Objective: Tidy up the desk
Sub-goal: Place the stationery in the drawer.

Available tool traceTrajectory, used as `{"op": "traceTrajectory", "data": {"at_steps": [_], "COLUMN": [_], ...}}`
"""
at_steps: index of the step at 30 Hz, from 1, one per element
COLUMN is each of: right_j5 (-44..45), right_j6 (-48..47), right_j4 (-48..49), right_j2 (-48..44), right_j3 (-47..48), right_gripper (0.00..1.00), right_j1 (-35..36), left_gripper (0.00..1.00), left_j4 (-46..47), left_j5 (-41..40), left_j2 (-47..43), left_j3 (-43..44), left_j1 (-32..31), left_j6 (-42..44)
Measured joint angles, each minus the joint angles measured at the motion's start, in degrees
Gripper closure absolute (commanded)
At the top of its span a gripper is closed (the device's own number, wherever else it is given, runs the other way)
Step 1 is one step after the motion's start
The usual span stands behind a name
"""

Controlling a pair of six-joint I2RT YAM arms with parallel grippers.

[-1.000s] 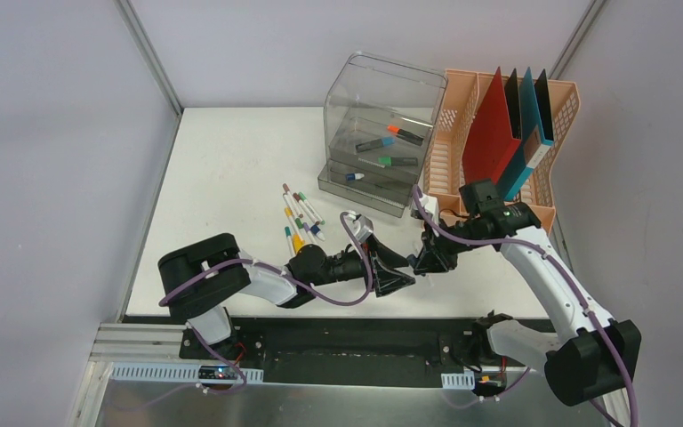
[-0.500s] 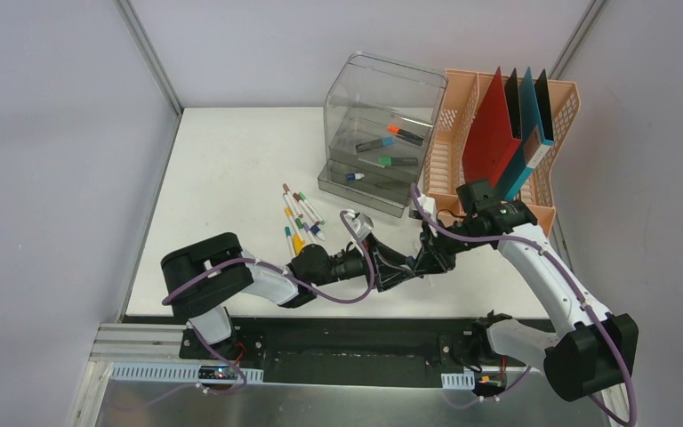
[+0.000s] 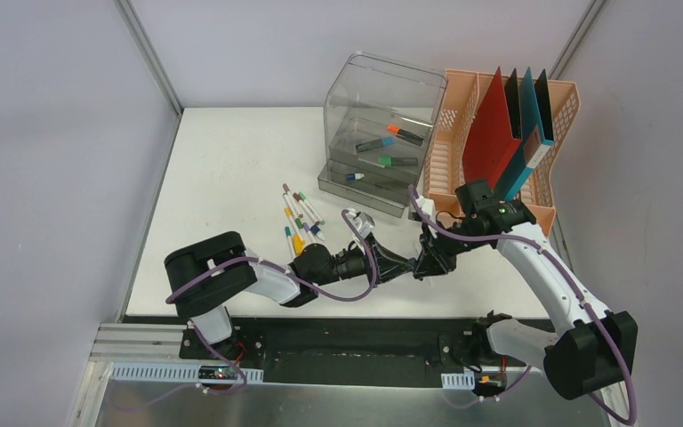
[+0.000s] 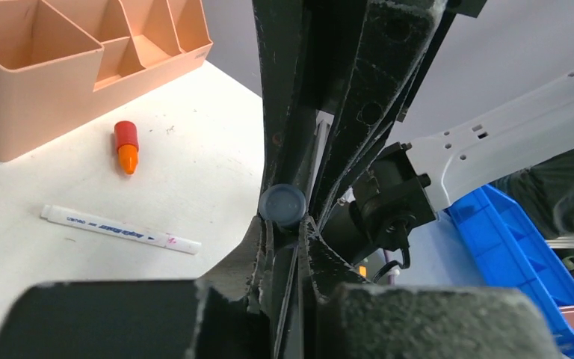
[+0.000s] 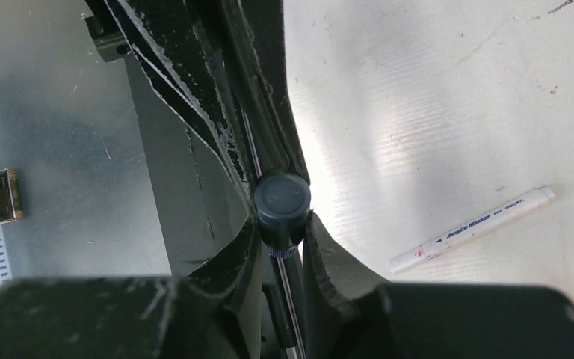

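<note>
Both grippers meet well above the front middle of the white desk [image 3: 231, 169]. Between them is one marker with dark blue ends [image 4: 282, 206]. My left gripper [image 3: 405, 265] is shut on one end, the round dark end sitting right at its fingertips [image 4: 267, 233]. My right gripper [image 3: 424, 263] is shut on the other dark end [image 5: 282, 200], which carries a thin purple ring. In the top view the jaws hide the marker. Each wrist view shows the other gripper's black fingers straight ahead.
An uncapped white marker [image 4: 119, 228] and a red-orange cap [image 4: 126, 146] lie near the peach file organizer [image 3: 498, 142], which holds red, black and teal folders. Several markers [image 3: 301, 218] lie left of the grippers. A clear drawer unit [image 3: 378, 133] holds more markers.
My left gripper has stayed close to the right gripper, and its open jaws have shut on the marker. The right arm has barely moved.
</note>
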Motion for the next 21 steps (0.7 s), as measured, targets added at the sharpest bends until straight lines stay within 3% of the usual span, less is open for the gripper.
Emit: {"op": "traceTrajectory", "data": {"at_steps": [8, 10, 12, 21], "right_j5": [2.12, 2.16, 1.95, 0.42], "right_j6": [0.00, 0.00, 0.00, 0.09], "right_j4": [-0.15, -0.20, -0.20, -0.07], "right_j2": [0.15, 0.15, 0.15, 0.15], "right_j3": [0.00, 0.00, 0.00, 0.07], "right_gripper": [1.00, 1.00, 1.00, 1.00], "right_j1": [-0.31, -0.31, -0.28, 0.11], "left_gripper": [0.99, 0.79, 0.68, 0.55], "left_j4": [-0.98, -1.01, -1.01, -0.02], "left_j5": [0.02, 0.04, 0.00, 0.20], "left_j2": [0.04, 0.04, 0.04, 0.04], "left_j3": [0.00, 0.00, 0.00, 0.68], "left_j1": [-0.02, -0.02, -0.02, -0.04], "left_j6": [-0.20, -0.28, -0.52, -1.79]}}
